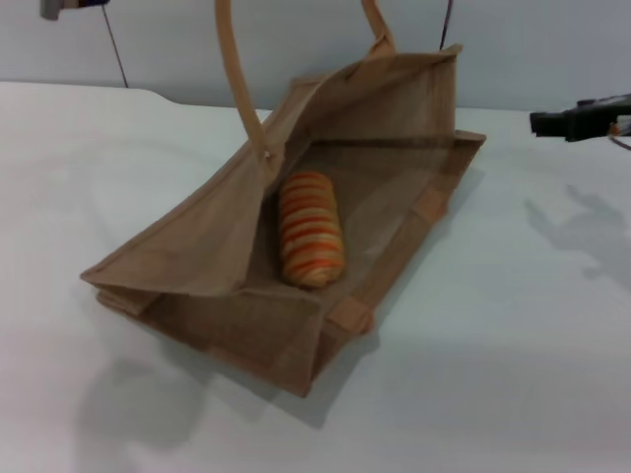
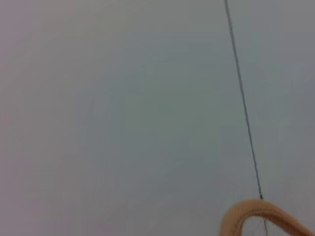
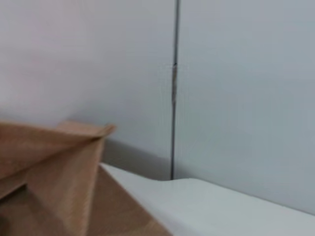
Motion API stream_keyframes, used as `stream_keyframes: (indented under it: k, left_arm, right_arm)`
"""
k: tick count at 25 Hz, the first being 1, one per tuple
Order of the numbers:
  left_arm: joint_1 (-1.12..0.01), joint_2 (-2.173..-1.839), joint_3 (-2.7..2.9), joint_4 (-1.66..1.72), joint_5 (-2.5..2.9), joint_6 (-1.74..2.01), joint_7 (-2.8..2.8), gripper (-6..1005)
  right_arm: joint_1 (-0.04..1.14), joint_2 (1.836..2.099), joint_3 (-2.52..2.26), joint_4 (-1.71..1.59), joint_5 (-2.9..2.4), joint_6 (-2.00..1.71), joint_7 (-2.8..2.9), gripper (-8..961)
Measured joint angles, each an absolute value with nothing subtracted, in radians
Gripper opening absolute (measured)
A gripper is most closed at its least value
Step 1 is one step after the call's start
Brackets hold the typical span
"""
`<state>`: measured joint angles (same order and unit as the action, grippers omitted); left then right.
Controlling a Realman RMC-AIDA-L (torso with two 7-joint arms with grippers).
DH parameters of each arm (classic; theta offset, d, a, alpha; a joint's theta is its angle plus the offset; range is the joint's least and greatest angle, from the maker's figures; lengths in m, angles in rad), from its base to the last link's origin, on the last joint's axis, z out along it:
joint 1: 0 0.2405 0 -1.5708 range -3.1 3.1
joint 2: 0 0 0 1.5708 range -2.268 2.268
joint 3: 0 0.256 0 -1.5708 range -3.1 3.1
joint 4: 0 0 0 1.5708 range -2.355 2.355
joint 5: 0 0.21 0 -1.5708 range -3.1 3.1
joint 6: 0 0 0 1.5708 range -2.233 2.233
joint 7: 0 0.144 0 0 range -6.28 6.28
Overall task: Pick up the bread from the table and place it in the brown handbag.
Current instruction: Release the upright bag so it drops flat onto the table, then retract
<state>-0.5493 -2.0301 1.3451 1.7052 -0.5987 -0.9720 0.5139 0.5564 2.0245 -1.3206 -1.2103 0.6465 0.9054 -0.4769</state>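
The bread (image 1: 310, 230), a ridged tan loaf with orange stripes, lies inside the brown handbag (image 1: 207, 236), which rests open on its side on the white table (image 1: 513, 335). One strap handle (image 1: 235, 69) stands up from the bag's near wall; a loop of handle (image 2: 256, 214) also shows in the left wrist view. A corner of the bag (image 3: 59, 167) shows at the lower left of the right wrist view. My right gripper (image 1: 577, 120) hovers at the far right, apart from the bag. A small part of my left arm (image 1: 61, 8) shows at the top left corner.
A pale wall with a thin vertical seam (image 3: 174, 88) stands behind the table. Shadows of the arms fall on the tabletop at the front left and the right.
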Motion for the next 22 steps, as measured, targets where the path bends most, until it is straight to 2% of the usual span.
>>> stream_keyframes:
  k: [9, 14, 19, 22]
  left_arm:
    - [-0.551, -2.03, 1.314, 1.566, -0.771, -0.939, 0.619, 146]
    - [-0.565, -2.029, 1.314, 1.483, -0.974, -0.946, 0.747, 345]
    - [-0.568, -2.026, 1.296, 1.371, -1.293, -1.02, 0.995, 593]
    - [-0.577, -2.026, 1.25, 1.307, -1.422, -1.1, 1.1, 689]
  right_arm:
    - [0.566, 2.023, -1.321, -1.156, 0.646, 0.849, -0.468, 670]
    - [0.59, 2.023, -1.325, -1.116, 0.646, 0.838, -0.47, 669]
    - [0.596, 2.023, -1.319, -1.102, 0.646, 0.835, -0.471, 669]
    - [0.598, 2.022, -1.316, -1.097, 0.646, 0.833, -0.471, 668]
